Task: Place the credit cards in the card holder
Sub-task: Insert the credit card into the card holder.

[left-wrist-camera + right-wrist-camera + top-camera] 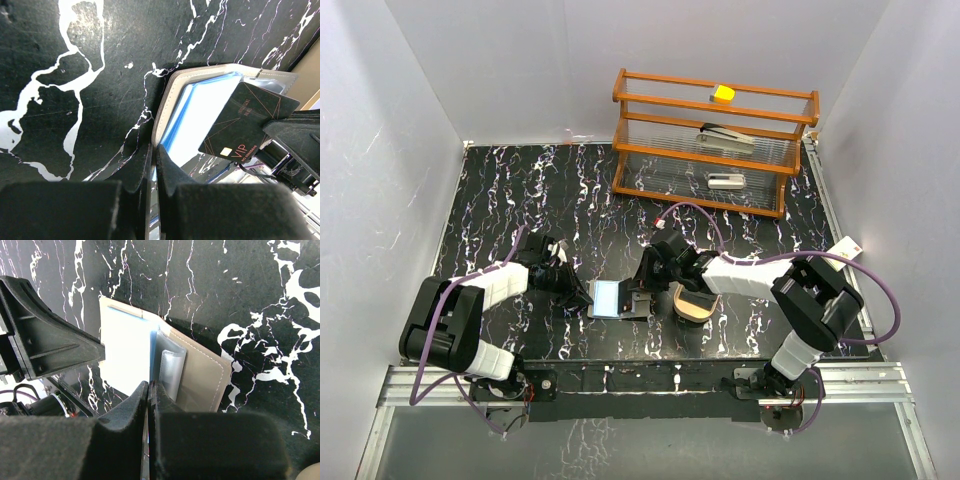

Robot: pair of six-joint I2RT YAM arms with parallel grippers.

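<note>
jaws closed: left pinches card holder edge, right grips dark card.

Soft, even overhead light leaves the counter crisp and shadows faint, yet glare whitens the pale blue card and both wrist views blur dark at 6 o'clock.
</note>
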